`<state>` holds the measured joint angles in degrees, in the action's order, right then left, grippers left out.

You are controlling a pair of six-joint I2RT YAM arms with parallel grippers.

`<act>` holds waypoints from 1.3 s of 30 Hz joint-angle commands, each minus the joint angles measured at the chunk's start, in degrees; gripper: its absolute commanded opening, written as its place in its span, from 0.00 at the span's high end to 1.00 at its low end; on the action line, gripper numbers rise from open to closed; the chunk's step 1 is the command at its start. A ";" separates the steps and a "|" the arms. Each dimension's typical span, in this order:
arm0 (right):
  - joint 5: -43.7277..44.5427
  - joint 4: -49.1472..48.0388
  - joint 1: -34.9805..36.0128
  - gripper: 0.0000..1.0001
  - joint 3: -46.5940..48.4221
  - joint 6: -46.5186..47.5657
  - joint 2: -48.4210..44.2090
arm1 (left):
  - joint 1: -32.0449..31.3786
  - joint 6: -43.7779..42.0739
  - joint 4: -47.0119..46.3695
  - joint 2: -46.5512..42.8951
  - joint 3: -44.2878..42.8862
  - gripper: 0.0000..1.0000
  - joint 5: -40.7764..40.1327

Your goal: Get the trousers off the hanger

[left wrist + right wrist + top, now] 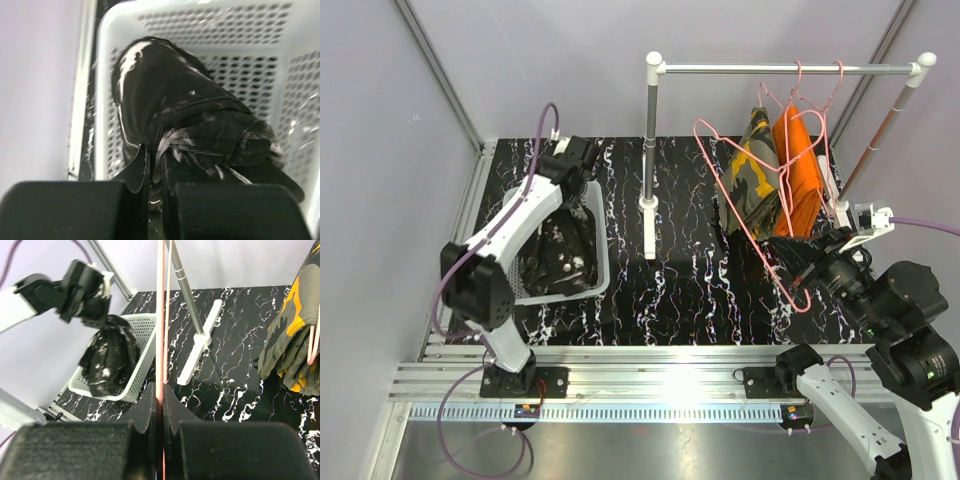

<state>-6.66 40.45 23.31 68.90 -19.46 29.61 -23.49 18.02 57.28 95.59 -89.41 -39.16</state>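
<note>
The dark trousers [563, 248] hang bunched from my left gripper [578, 190], which is shut on a fold of them above the white basket [603, 268]. In the left wrist view the black cloth [190, 115] fills the basket [210, 20] below the gripper [155, 160]. My right gripper [788, 255] is shut on the wire of a bare pink hanger [160, 315], which runs up between its fingers [150, 405]. Camouflage trousers [755, 170] and orange trousers [800, 175] hang on pink hangers from the rail [790, 69].
The rail's left pole [651, 150] stands on a white foot [648, 235] mid-table, and a slanted pole [880, 125] holds its right end. Grey walls close in the left and back. The black marbled tabletop [700, 290] lies between the basket and the rack.
</note>
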 commanded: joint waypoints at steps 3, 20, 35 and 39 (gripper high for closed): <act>0.94 -2.65 0.07 1.00 1.14 0.74 0.45 | 2.30 0.78 0.82 10.81 -11.21 1.00 2.42; 10.61 -8.80 0.07 1.00 1.32 2.85 12.84 | 2.65 6.84 -13.50 -9.37 3.53 0.34 14.64; 15.53 -12.14 0.07 1.00 3.08 7.60 20.23 | 6.87 16.17 -23.43 12.77 16.18 0.68 17.80; 14.31 -13.55 -0.02 1.00 4.22 8.30 22.42 | 6.87 15.64 -22.47 13.14 15.49 0.62 18.33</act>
<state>6.85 31.83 23.31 70.19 -12.86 50.81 -16.32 32.40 32.12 107.87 -75.22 -22.22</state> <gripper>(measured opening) 0.045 0.371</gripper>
